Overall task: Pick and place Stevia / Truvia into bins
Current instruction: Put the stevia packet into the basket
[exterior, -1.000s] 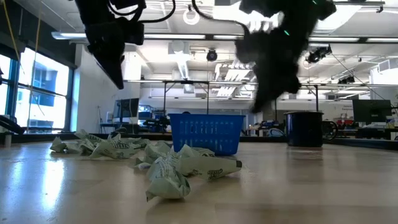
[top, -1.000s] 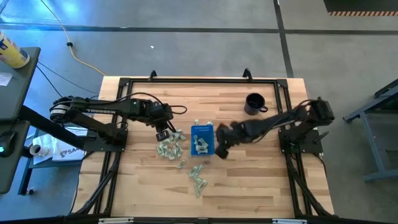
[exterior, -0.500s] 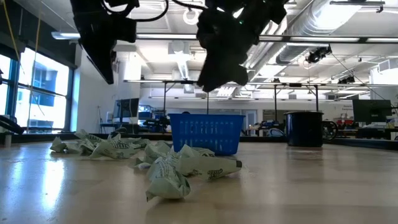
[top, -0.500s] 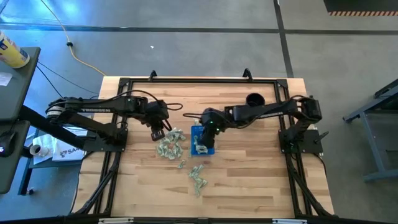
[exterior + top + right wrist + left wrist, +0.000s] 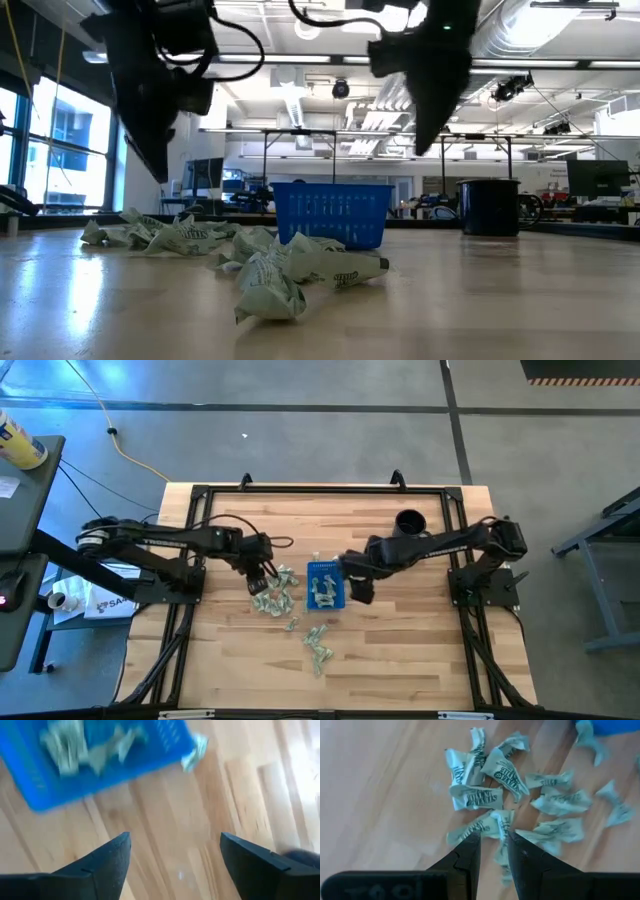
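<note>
Right gripper [image 5: 172,865] hangs beside the blue tray [image 5: 327,582], fingers spread wide with nothing between them, bare wooden table [image 5: 400,650] underneath. Inside the tray lie a few pale green sweetener packets [image 5: 321,592], too bunched to count; one more packet [image 5: 195,751] pokes out at the tray's corner. Left gripper [image 5: 493,851] is poised over the scattered pile [image 5: 272,590], fingers narrowly parted, tips just above the packets; roughly ten lie there, dark print on them too small to read. A second cluster [image 5: 317,645] sits nearer the table's front edge. One black mug [image 5: 408,526] stands well apart.
</note>
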`<state>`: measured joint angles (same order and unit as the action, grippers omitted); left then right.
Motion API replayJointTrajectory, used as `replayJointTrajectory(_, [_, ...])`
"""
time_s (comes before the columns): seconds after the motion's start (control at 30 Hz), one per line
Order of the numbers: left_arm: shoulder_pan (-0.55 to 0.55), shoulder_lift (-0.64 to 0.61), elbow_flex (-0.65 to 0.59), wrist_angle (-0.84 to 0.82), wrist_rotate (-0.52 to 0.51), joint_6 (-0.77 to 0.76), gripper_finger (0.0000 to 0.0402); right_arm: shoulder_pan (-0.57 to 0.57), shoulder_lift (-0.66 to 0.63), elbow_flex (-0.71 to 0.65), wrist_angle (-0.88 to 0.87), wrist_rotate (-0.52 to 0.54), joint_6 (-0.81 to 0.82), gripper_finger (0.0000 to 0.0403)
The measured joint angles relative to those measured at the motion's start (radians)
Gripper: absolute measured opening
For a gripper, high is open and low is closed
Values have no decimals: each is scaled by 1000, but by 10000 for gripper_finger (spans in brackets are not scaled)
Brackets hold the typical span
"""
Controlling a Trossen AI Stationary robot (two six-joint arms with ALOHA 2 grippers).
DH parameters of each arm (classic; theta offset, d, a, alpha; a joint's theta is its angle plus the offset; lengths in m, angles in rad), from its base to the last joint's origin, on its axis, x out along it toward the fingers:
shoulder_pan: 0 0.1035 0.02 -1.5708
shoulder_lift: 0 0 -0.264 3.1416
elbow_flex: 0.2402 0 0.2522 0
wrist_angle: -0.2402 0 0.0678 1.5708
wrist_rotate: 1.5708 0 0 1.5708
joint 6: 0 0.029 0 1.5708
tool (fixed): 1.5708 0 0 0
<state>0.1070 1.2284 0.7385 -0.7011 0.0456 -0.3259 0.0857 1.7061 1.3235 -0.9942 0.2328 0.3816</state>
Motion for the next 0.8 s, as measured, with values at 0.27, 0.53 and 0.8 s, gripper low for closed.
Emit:
replayJointTrajectory(0.27, [-35, 1, -39, 120, -130, 432, 129, 109, -38, -170, 15, -68, 55, 296])
replayJointTrajectory(0.53, [9, 68, -70, 242, -32, 639, 129, 192, -125, -367, 146, -82, 293, 296])
replayJointTrajectory(0.8, [77, 164, -52, 223, -95, 692, 133, 224, -132, -417, 212, -79, 360, 296])
